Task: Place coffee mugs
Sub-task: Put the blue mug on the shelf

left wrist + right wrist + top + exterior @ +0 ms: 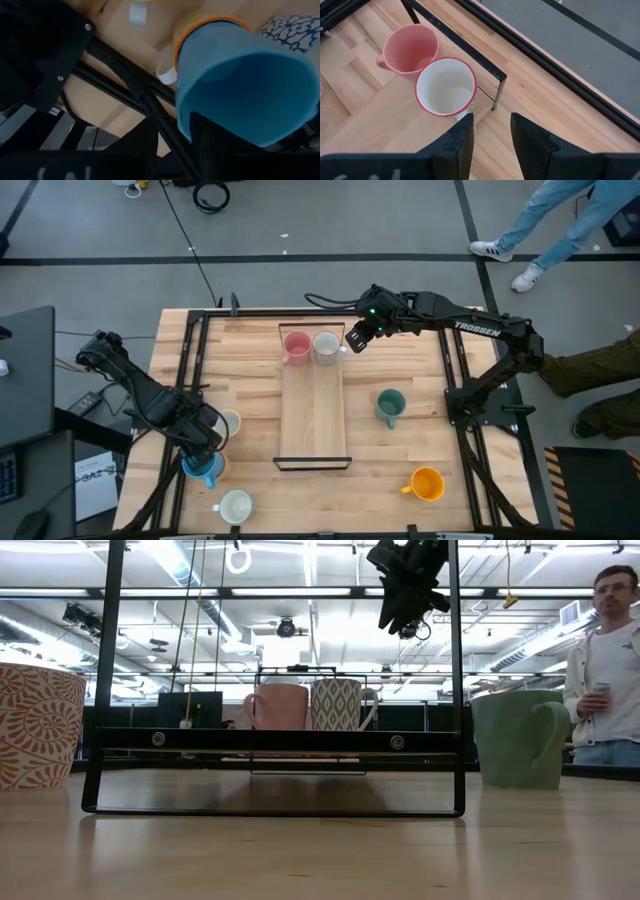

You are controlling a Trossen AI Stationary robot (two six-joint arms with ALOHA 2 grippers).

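Observation:
A wooden tray (313,430) with a black frame lies mid-table. A pink mug (296,347) and a white patterned mug (326,347) stand side by side at its far end. My right gripper (492,135) is open and hangs high above the white mug (445,87), beside its handle, touching nothing; it also shows in the low view (410,590). My left gripper (205,452) is part open at a blue mug (240,85) at the table's near left. A teal mug (390,406), an orange mug (427,484) and a white mug (236,506) stand on the table. My left gripper is open around the blue mug's rim wall (200,125), on the side nearest the wrist, one finger (215,145) inside the mug and the other outside. The fingers come from above, slanting. The mug is up off the table.
A cream mug (231,423) is half hidden under my left arm. A patterned mug (35,725) stands close at the low view's left. Black frame rails (190,380) run along both table sides. People stand beyond the far right (540,230) and right (610,660) edges.

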